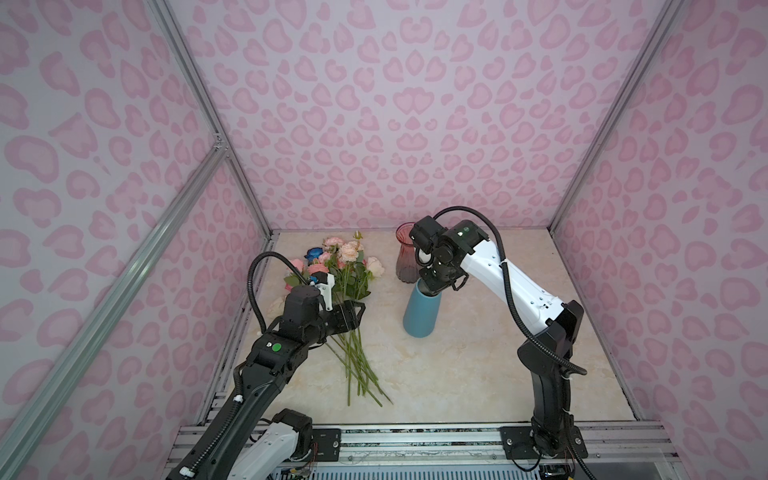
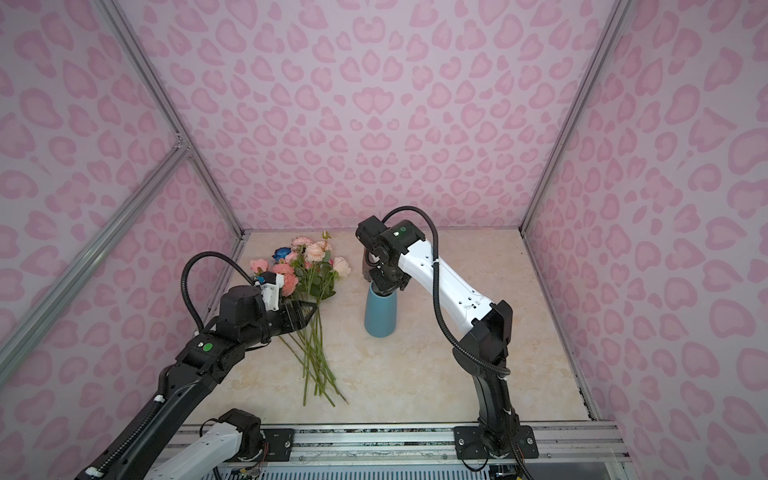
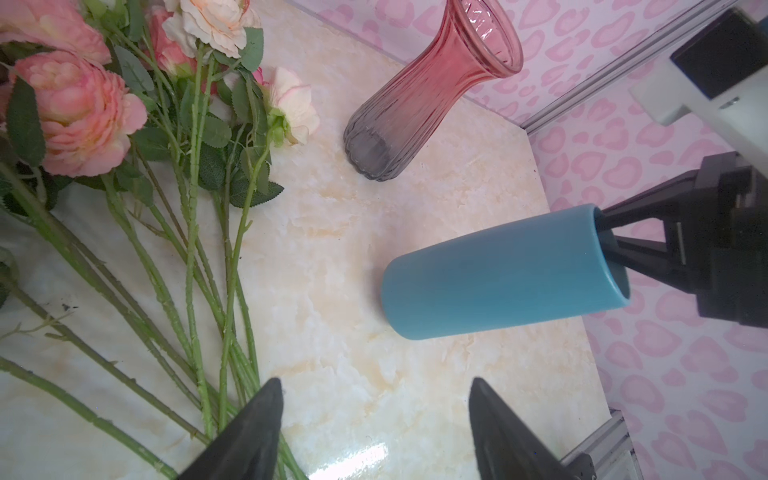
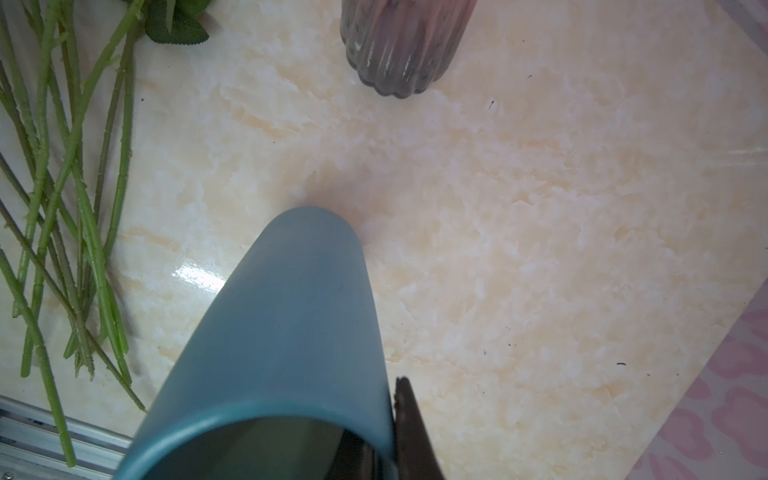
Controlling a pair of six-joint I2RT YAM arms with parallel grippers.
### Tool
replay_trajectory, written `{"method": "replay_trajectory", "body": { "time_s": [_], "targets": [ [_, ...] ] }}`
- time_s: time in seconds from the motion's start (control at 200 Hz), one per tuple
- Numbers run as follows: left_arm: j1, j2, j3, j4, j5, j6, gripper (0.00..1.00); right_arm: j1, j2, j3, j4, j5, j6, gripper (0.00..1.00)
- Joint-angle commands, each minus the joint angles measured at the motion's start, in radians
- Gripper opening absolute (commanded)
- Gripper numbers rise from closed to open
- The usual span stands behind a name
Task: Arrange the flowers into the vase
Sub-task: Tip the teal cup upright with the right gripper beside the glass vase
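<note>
marble-look tabletop [image 1: 457, 374]: cream and glossy, boxed in by pink heart-print walls [image 1: 395, 104] on an aluminium frame [image 1: 220, 143].
flowers [image 1: 345, 266]: loose bundle lying at left, blooms toward the back wall, stems toward the front.
blue vase [image 1: 419, 316]: upright mid-table, with the pink glass vase [image 1: 404, 266] just behind.
right gripper [image 3: 609, 232]: pinched on the blue vase rim, one finger inside.
left gripper [image 3: 374, 384]: jaws wide, holding nothing, over the stems.
open room: right half and front centre of the tabletop.
</note>
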Motion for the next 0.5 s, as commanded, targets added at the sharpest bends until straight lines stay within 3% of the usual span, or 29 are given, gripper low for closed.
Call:
{"method": "replay_trajectory", "body": {
  "time_s": [0.0,0.5],
  "targets": [
    [0.001,-0.017,-0.008,-0.016,-0.015,0.001,0.72,0.019,0.014,0.02,-0.008,0.058,0.011,0.03],
    [0.0,-0.021,-0.004,-0.019,-0.002,0.007,0.72,0.026,0.05,-0.02,-0.001,0.057,-0.004,0.12]
  ]
}}
